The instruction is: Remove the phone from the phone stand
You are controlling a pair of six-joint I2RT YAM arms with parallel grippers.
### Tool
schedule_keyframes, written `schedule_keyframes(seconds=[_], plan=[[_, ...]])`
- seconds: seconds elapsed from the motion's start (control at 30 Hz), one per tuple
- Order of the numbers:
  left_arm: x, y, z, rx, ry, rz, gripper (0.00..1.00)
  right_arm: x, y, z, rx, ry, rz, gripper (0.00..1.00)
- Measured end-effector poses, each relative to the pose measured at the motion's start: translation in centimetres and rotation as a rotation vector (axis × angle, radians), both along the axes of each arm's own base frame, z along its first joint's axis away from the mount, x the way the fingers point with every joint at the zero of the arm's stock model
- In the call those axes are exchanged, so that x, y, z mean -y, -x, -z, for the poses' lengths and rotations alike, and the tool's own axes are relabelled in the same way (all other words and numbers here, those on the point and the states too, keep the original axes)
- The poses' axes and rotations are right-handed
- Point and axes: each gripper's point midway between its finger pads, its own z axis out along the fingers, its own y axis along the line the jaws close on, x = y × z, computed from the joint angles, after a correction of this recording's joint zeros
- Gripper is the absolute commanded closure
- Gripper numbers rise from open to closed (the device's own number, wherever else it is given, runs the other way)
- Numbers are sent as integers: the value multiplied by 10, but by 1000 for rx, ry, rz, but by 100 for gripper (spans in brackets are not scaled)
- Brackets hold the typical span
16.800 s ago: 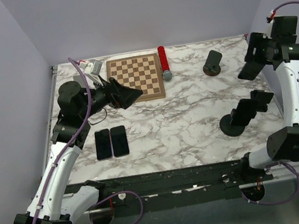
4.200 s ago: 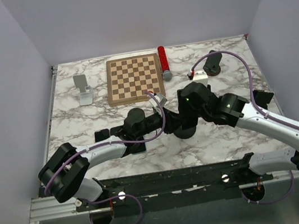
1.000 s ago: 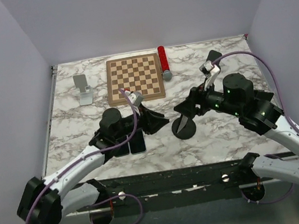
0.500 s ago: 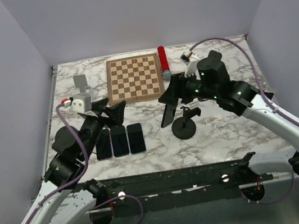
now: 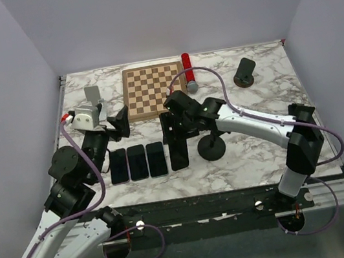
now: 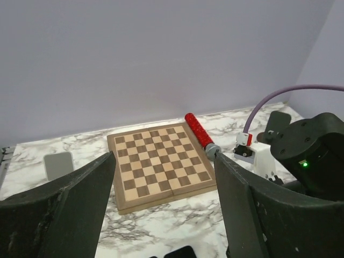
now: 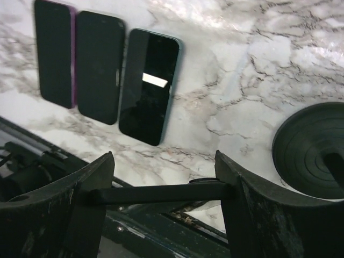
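Top external, right pincer [image 5: 174, 132] low, clamping phone [image 5: 178, 157]

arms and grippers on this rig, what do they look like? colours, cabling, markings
Both arms: white link shells, black joint housings. A purple cable runs along the left arm; another loops over the right arm. Left gripper and right gripper have broad black wedge fingers with scuffed edges. White camera block with red plug at the left wrist. No lettering visible.

In the right wrist view, the black round stand base [image 7: 306, 148] ran off the frame at 3 o'clock, and the black phone [image 7: 161, 192] showed only its thin edge. In the left wrist view, dark phones [image 6: 173, 252] were clipped at 6 o'clock.
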Motion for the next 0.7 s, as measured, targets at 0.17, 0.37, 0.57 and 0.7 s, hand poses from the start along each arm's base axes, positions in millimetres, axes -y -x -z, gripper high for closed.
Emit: schedule_keyframes(seconds=[0.17,0.37,0.57,0.7], plan=[[4,-13,40,-42,-105,-26,18,1,-6,42,-52,92,53,99],[6,-21,66,-81,-175,-34,18,1,-15,75,-77,152,118,99],[9,-20,64,-72,-158,-22,18,-6,-26,102,-86,202,154,99],[13,-21,65,-78,-155,-6,18,-4,-28,107,-85,216,176,99]])
